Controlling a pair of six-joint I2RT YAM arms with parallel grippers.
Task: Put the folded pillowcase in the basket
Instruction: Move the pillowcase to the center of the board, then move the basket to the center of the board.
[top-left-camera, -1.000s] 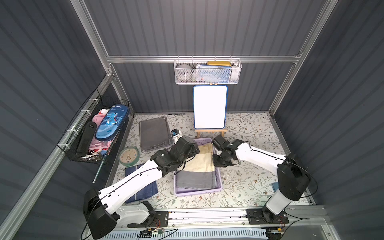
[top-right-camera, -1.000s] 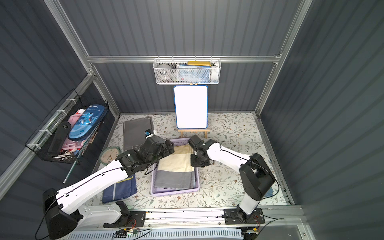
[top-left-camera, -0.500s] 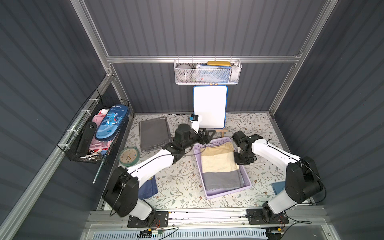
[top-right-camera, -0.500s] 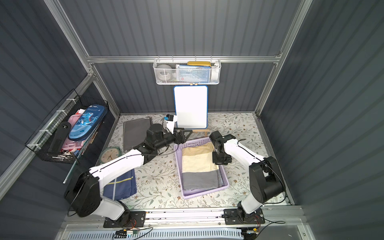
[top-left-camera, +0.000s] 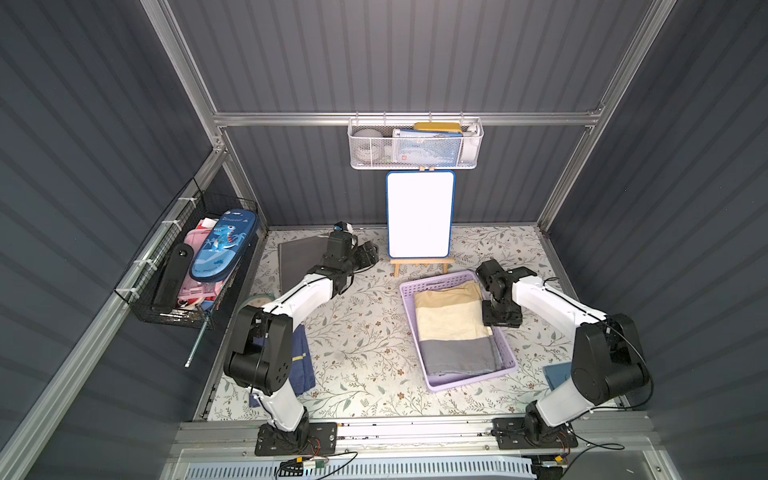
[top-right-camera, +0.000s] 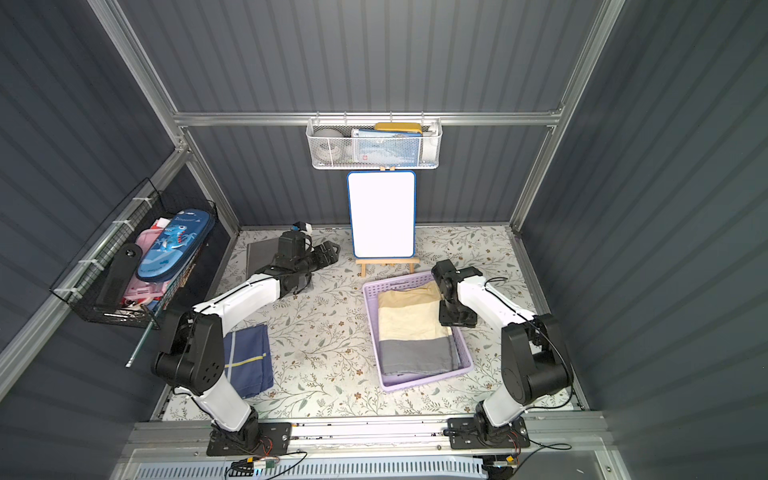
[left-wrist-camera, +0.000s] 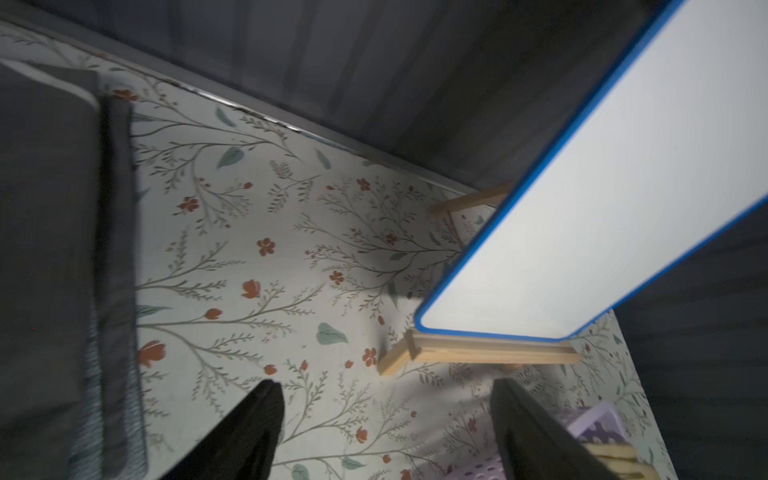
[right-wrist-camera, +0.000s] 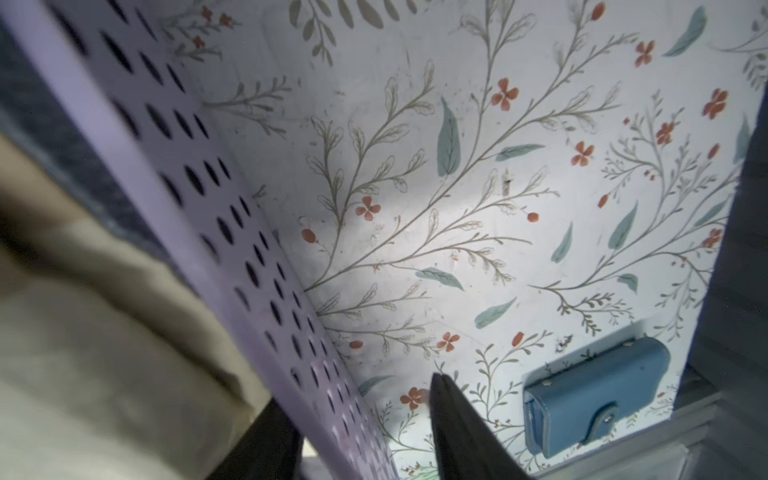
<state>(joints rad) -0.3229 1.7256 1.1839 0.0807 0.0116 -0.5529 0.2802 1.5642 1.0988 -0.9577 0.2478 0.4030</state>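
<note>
The pale lilac basket (top-left-camera: 469, 380) (top-right-camera: 424, 380) lies right of the middle of the floral table. Inside it the folded pillowcase (top-left-camera: 453, 320) (top-right-camera: 411, 320), cream with a grey end, lies flat. My right gripper (top-left-camera: 498, 322) (top-right-camera: 455, 320) (right-wrist-camera: 353, 390) points down at the basket's right wall (right-wrist-camera: 216, 232). It stands open astride that wall, one finger inside by the cloth and one finger (right-wrist-camera: 457, 428) outside, clear of the wall. My left gripper (top-left-camera: 368, 255) (top-right-camera: 330, 251) (left-wrist-camera: 386, 384) hovers open and empty at the back left, near the whiteboard's foot.
A whiteboard on a wooden easel (top-left-camera: 419, 216) stands at the back. A dark grey folded cloth (top-left-camera: 299, 262) lies back left, a navy cloth (top-left-camera: 301, 361) front left, a blue case (right-wrist-camera: 594, 395) front right. A black wire basket (top-left-camera: 195, 266) and a white mesh basket (top-left-camera: 415, 145) hang on the walls.
The basket with the pillowcase has slid to the right. My left arm has drawn back from it to the back left. My right gripper's jaws have opened off the basket wall.
</note>
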